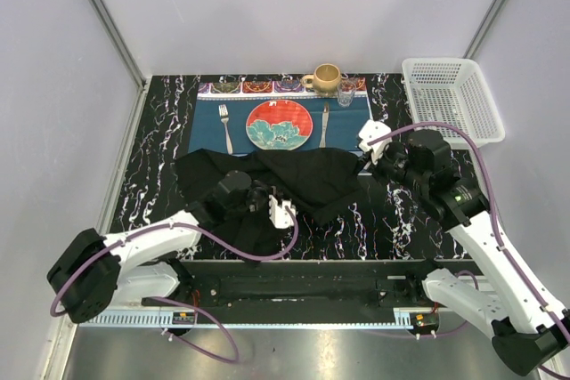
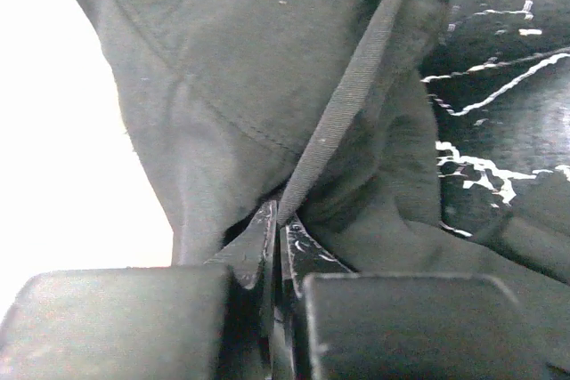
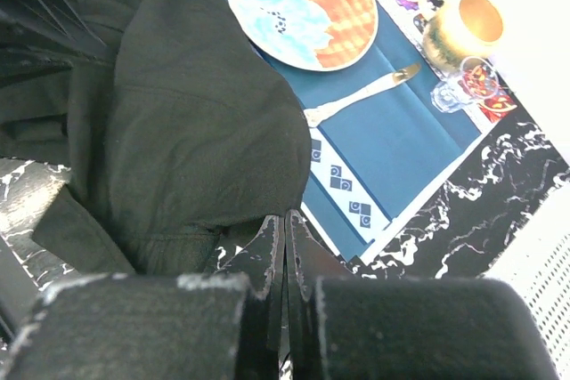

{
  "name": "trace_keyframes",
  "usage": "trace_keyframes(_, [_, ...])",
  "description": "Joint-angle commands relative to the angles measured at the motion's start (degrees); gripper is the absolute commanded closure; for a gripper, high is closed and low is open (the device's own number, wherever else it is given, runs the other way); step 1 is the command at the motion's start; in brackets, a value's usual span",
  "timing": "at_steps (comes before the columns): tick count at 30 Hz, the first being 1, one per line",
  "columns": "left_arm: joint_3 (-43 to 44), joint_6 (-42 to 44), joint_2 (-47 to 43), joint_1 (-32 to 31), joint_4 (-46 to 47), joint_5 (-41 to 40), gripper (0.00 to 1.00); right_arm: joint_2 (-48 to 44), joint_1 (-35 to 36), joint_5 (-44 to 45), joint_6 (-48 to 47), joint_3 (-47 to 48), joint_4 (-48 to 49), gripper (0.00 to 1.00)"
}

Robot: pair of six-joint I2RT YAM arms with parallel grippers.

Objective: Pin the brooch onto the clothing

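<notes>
The clothing, a black shirt (image 1: 276,180), lies crumpled on the black marble table (image 1: 401,220), with its far edge over a blue placemat (image 1: 343,126). My left gripper (image 1: 285,211) is at the shirt's near side. In the left wrist view its jaws (image 2: 278,217) are shut on a folded strip of the shirt's edge (image 2: 347,104). My right gripper (image 1: 365,150) is at the shirt's right edge. In the right wrist view it (image 3: 285,220) is shut, pinching the hem of the shirt (image 3: 178,131), which hangs slightly off the table. The brooch is not in view.
On the placemat are a red and teal plate (image 1: 279,125), a fork (image 1: 226,126), a knife (image 1: 324,124), a yellow mug (image 1: 326,76) and a small glass (image 1: 346,92). A white basket (image 1: 450,100) stands at the back right.
</notes>
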Motion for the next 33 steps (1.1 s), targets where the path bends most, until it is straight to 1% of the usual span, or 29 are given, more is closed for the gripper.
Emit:
trace_keyframes(1, [4.2,-7.2,-7.7,1.7,-0.7,-4.5,1.00,-2.1,0.4,5.5,0.0,2.6,1.6,1.00])
trace_keyframes(3, [4.7,-10.0,-10.9,2.7,-4.6,-4.8,1.00,-2.1,0.4,8.3,0.1,3.7,1.8,1.00])
trace_keyframes(4, [6.1,-11.3,-13.9,3.9,-5.9,-5.9,1.00,-2.0,0.4,9.3,0.1,4.2,1.9,1.00])
trace_keyframes(5, [7.2,-14.1,-15.1,4.6,-8.9,-6.6,1.00,-1.4,0.4,11.7,0.0,5.4,2.6,1.00])
trace_keyframes(6, [9.8,-15.1,-16.4,5.3,-10.7,-7.4,1.00,-1.1,0.3,12.7,-0.2,6.2,3.2,1.00])
trace_keyframes(8, [12.6,-17.7,-19.1,8.8,-15.2,-9.0,1.00,0.4,-0.1,15.3,-1.9,8.8,4.7,1.00])
trace_keyframes(9, [15.8,-19.5,-19.8,10.2,-16.5,-9.4,1.00,0.9,-0.6,15.7,-2.5,9.8,5.5,1.00])
trace_keyframes(10, [17.5,-20.4,-20.4,13.1,-17.8,-10.1,1.00,1.5,-1.1,15.7,-3.6,10.7,6.3,1.00])
trace_keyframes(11, [19.2,-22.3,-21.2,14.6,-19.3,-10.5,1.00,3.3,-2.8,15.7,-3.7,13.0,7.5,1.00])
trace_keyframes(12, [22.8,-23.1,-21.2,16.2,-20.1,-10.9,1.00,4.2,-3.8,15.5,-3.8,14.4,7.8,1.00])
trace_keyframes(13, [24.7,-23.9,-21.1,19.0,-21.0,-11.1,1.00,6.1,-4.7,14.9,-3.6,15.9,8.2,1.00])
trace_keyframes(14, [26.7,-25.6,-20.7,20.3,-22.8,-11.2,1.00,7.0,-5.6,13.7,-3.5,19.0,8.5,1.00])
trace_keyframes(15, [30.4,-26.1,-20.3,21.2,-23.7,-11.3,1.00,7.9,-6.3,13.3,-3.3,20.6,8.6,1.00])
trace_keyframes(16, [32.3,-26.7,-20.0,22.3,-24.6,-12.0,1.00,9.4,-6.5,12.8,-3.1,22.3,8.7,1.00])
trace_keyframes(17, [34.1,-27.3,-19.5,22.4,-26.2,-12.6,1.00,10.2,-6.5,11.2,-3.1,25.4,8.7,1.00])
trace_keyframes(19, [39.1,-26.9,-19.2,22.4,-28.4,-11.8,1.00,11.7,-6.5,9.0,-3.0,28.6,8.6,1.00])
trace_keyframes(23, [46.8,-27.1,-18.4,22.4,-32.5,-11.9,1.00,14.5,-6.4,3.2,-3.4,39.6,4.8,1.00])
trace_keyframes(24, [50.2,-27.2,-18.0,22.4,-33.2,-12.1,1.00,15.2,-6.4,2.6,-3.7,41.8,3.6,1.00])
trace_keyframes(25, [51.8,-27.0,-17.9,22.4,-33.9,-12.2,1.00,16.5,-6.4,2.1,-4.4,44.0,2.4,1.00])
trace_keyframes(26, [53.4,-26.8,-17.8,22.4,-35.1,-12.0,1.00,17.2,-6.4,1.3,-4.5,48.7,-0.4,1.00])
trace_keyframes(28, [58.2,-26.5,-18.2,22.3,-36.3,-9.6,1.00,18.9,-6.4,0.1,-4.8,53.6,-3.3,1.00])
trace_keyframes(29, [59.7,-26.8,-18.2,22.4,-37.4,-8.9,1.00,19.2,-6.3,-1.6,-4.8,58.3,-5.8,1.00])
trace_keyframes(31, [64.9,-27.5,-18.2,22.4,-39.6,-6.7,1.00,21.0,-6.2,-3.4,-4.4,63.6,-8.9,1.00])
trace_keyframes(32, [66.7,-28.1,-18.2,22.4,-40.4,-6.0,1.00,21.9,-6.2,-4.6,-3.8,70.0,-12.9,1.00])
trace_keyframes(33, [70.0,-28.3,-18.3,22.4,-41.3,-5.2,1.00,23.1,-6.2,-5.1,-2.6,73.8,-15.2,1.00])
